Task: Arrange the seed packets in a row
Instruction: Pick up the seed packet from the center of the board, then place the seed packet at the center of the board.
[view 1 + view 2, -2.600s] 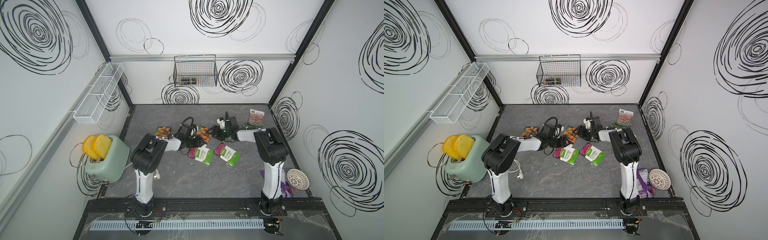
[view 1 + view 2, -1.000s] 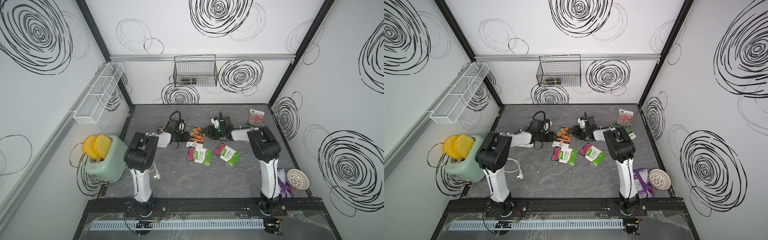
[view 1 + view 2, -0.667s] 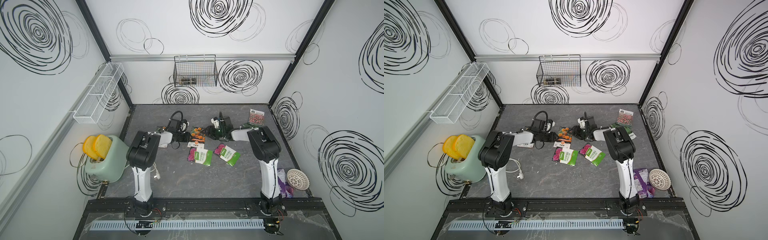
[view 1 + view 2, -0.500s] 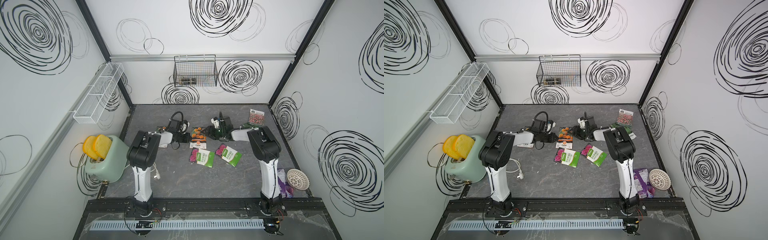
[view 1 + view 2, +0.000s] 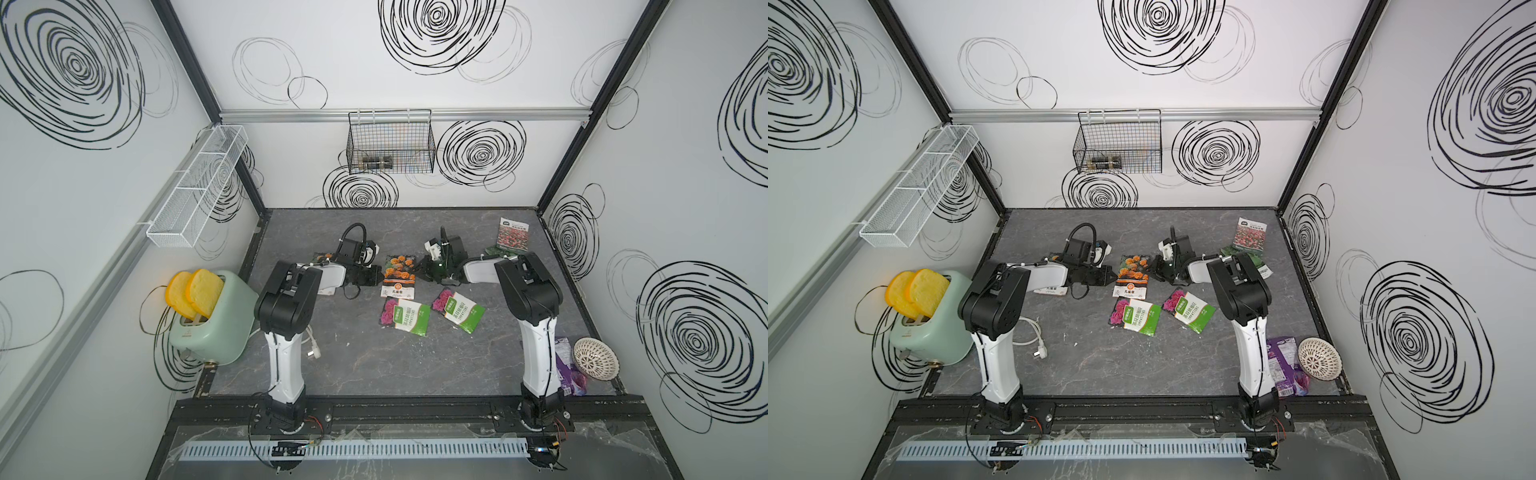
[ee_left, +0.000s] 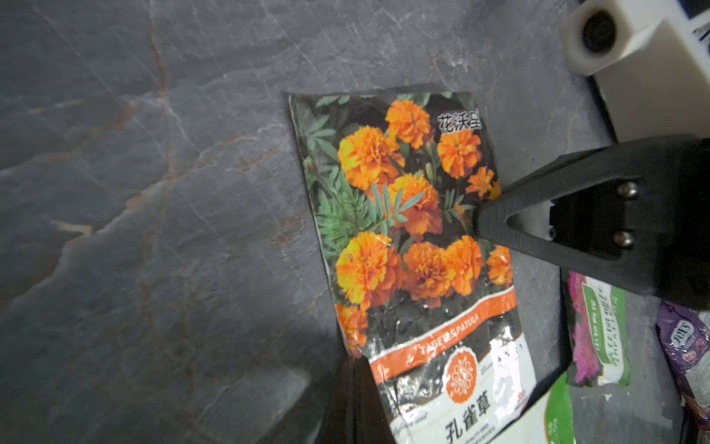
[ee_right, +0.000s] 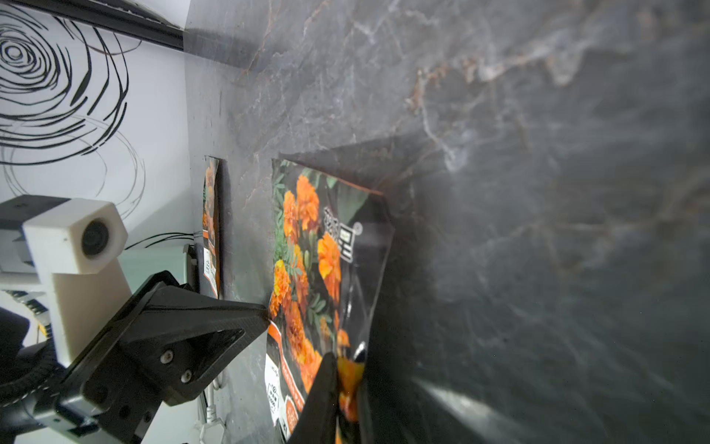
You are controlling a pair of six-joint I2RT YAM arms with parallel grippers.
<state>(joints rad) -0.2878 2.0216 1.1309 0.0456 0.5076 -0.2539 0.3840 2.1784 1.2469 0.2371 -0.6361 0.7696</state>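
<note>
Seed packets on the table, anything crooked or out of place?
The two green-white packets lie tilted at different angles, the red-flower packet sits apart near the back right corner, and the orange-flower packet has one edge lifted.

Two arms, same build. Left arm (image 5: 285,365): white tapered upright link, glossy black boxy joint housing, white forearm shell ending at black left gripper (image 5: 378,277). Right arm (image 5: 536,361) likewise, ending at black right gripper (image 5: 418,272). Gripper fingers (image 7: 207,311): matte black, wedge-shaped, triangular cut-out, two silver screws behind tip. White blocky wrist camera (image 7: 77,238), round dark lens, behind fingers. Thick black cable loop (image 5: 356,225) behind left gripper. Thin red-black wires at black base mounts (image 5: 282,415).
</note>
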